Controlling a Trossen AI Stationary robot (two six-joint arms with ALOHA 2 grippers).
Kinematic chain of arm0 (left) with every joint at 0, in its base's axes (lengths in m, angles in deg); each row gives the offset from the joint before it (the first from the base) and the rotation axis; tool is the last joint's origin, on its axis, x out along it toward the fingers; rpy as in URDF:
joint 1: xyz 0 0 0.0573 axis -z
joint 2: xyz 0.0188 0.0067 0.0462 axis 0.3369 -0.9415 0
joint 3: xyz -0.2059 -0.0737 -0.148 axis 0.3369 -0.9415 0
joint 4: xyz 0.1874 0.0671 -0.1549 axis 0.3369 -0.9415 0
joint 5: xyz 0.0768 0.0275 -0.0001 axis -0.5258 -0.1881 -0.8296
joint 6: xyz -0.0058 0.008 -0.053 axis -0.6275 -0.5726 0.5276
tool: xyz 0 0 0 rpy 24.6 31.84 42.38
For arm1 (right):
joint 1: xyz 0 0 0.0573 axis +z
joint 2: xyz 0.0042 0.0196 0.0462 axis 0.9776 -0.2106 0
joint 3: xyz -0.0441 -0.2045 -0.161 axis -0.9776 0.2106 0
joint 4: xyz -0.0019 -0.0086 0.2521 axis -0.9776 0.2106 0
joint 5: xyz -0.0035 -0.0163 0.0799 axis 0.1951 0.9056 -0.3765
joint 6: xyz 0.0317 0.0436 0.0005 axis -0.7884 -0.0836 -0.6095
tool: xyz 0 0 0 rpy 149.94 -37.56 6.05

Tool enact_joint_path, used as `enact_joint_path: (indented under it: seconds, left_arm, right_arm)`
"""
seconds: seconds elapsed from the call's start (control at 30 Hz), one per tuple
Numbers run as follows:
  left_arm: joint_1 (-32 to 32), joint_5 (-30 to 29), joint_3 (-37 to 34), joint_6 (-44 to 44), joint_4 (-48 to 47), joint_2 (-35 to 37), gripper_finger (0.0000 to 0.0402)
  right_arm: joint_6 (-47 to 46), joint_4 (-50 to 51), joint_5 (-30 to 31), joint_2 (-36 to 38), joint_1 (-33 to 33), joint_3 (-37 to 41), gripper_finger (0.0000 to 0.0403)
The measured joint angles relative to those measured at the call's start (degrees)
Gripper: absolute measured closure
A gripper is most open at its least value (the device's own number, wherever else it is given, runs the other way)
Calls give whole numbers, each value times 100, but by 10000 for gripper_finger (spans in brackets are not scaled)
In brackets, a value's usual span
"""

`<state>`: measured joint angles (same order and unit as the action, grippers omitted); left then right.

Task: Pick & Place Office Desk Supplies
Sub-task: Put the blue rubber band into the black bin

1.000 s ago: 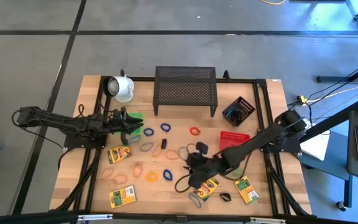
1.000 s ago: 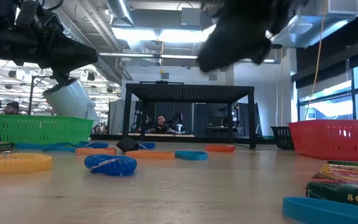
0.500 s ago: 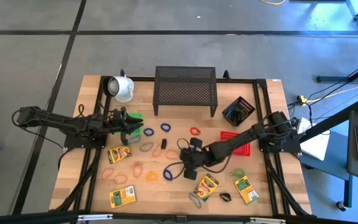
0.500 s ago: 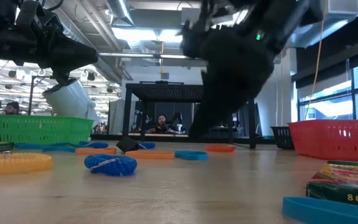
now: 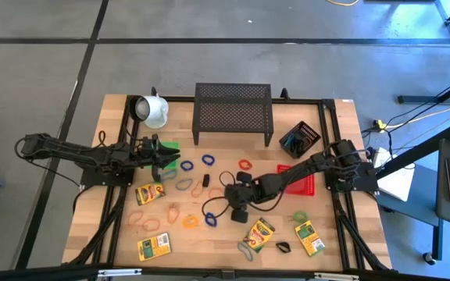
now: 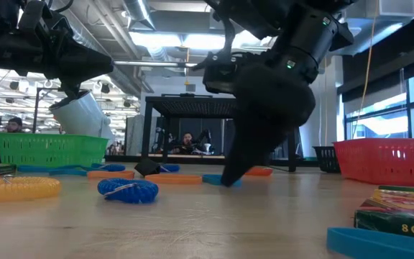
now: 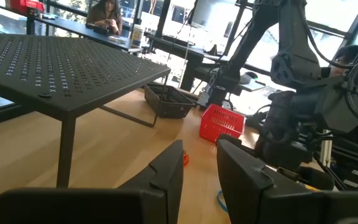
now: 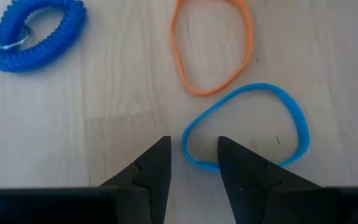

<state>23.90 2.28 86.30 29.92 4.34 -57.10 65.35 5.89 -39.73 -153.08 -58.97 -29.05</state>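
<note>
The right gripper [image 8: 192,163] is hanging low over the surface [image 8: 73,124], fingers parted, straddling the near rim of a blue band [image 8: 244,127]. Just beyond that band an orange band [image 8: 211,46] is lying, a blue coil keyring [image 8: 36,31] off to one side. A crayon box [image 6: 397,208] is showing only "8 CRA", cut off at the edge. The left gripper [image 5: 165,157] is waiting beside a green basket [image 5: 170,146], fingers slightly apart and holding nothing.
</note>
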Motion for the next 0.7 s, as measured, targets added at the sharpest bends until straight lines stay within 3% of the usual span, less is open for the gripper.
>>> enact_joint_path:
  seconds: [0.33, 0.7]
  left_arm:
    - [-1, 1, 1, 1, 0, -2, 311]
    - [-2, -1, 2, 0, -2, 0, 311]
  right_arm:
    - [65, 59, 28, -1, 39, -4, 288]
    - [-42, 280, 51, 9, 41, -15, 396]
